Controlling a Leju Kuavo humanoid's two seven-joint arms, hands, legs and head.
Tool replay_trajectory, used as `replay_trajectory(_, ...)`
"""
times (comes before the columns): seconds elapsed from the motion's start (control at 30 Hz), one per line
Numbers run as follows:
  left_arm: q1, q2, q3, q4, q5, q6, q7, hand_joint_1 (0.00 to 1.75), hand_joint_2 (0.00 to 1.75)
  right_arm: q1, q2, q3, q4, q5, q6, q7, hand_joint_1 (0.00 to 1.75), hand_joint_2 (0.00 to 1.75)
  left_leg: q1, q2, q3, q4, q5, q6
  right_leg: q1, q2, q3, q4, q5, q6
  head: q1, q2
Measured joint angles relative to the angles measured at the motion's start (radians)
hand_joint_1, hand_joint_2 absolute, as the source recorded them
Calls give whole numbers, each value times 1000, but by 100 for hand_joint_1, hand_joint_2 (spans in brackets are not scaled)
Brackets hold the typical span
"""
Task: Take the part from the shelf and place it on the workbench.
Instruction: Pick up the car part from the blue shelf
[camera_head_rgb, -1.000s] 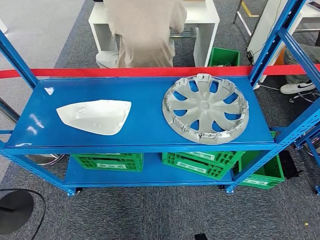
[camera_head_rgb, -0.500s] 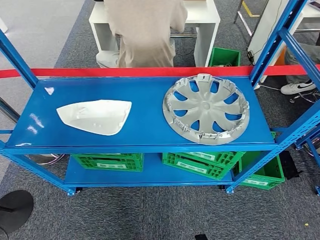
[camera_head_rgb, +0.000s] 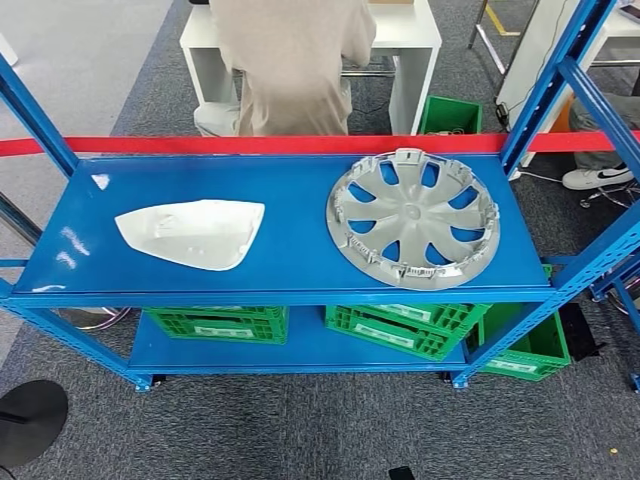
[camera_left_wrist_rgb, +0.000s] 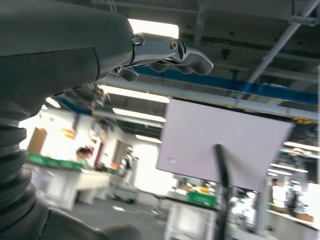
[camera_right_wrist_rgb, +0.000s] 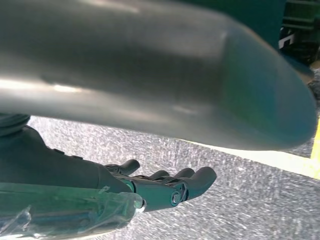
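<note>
Both hands, left hand (camera_left_wrist_rgb: 166, 55) and right hand (camera_right_wrist_rgb: 166, 187), are hanging empty, fingers loosely extended. Beyond, the white curved plastic panel (camera_head_rgb: 192, 233) and silver round hubcap (camera_head_rgb: 412, 217) are lying on the blue metal shelf (camera_head_rgb: 294, 250); either could slide off if nudged.

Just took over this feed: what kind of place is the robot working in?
Probably an industrial workshop or robot test floor: a blue steel shelf rack holds a silver wheel cover and a white car body part, green plastic crates sit below, and red barrier tape runs behind.
</note>
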Motion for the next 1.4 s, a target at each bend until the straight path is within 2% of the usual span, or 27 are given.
replay_trajectory(0.17,-79,-50,-148,-3,-44,0,47,0,175,-3,0,-1,0,22,6,-10,0,0,0,-3,1,0,1,0,0,-3,3,0,1,0,0,0)
replay_trajectory(0.4,-176,-114,-476,-4,-195,0,238,0,175,-4,2,-1,0,53,15,1,0,0,0,-3,2,0,2,1,-1,-2,8,0,4,2,0,0)
replay_trajectory(0.67,-250,-160,-763,14,-227,0,331,0,175,-6,2,-2,0,72,19,1,0,0,0,-2,2,0,2,1,-1,-2,8,0,4,2,0,0)
replay_trajectory(0.83,-316,-191,-930,64,-228,0,359,0,175,-10,2,-2,0,82,22,4,0,0,0,-2,2,0,2,1,-1,-1,8,0,5,2,0,0)
replay_trajectory(1.03,-383,-237,-1072,143,-206,0,342,0,175,-14,3,-2,0,93,29,7,0,0,-1,-2,2,1,3,2,-1,-2,9,0,5,3,0,0)
replay_trajectory(1.17,-416,-268,-1148,194,-215,0,360,0,175,-16,3,-2,0,99,32,12,0,0,-1,-2,2,1,3,2,-2,-1,8,0,5,3,0,0)
replay_trajectory(1.27,-446,-272,-1225,249,-233,0,447,0,175,-17,3,-2,0,113,36,20,0,0,-1,-2,2,1,3,2,-2,-1,8,0,5,3,0,0)
replay_trajectory(1.33,-477,-264,-1309,299,-236,-8,528,0,175,-19,2,-2,0,123,39,25,0,0,-1,-2,2,1,3,2,-2,-1,8,0,5,3,0,0)
replay_trajectory(1.4,-510,-254,-1397,355,-236,-30,571,0,175,-22,2,-2,-1,129,42,29,0,0,-1,-2,2,1,3,2,-2,-1,9,0,5,3,0,0)
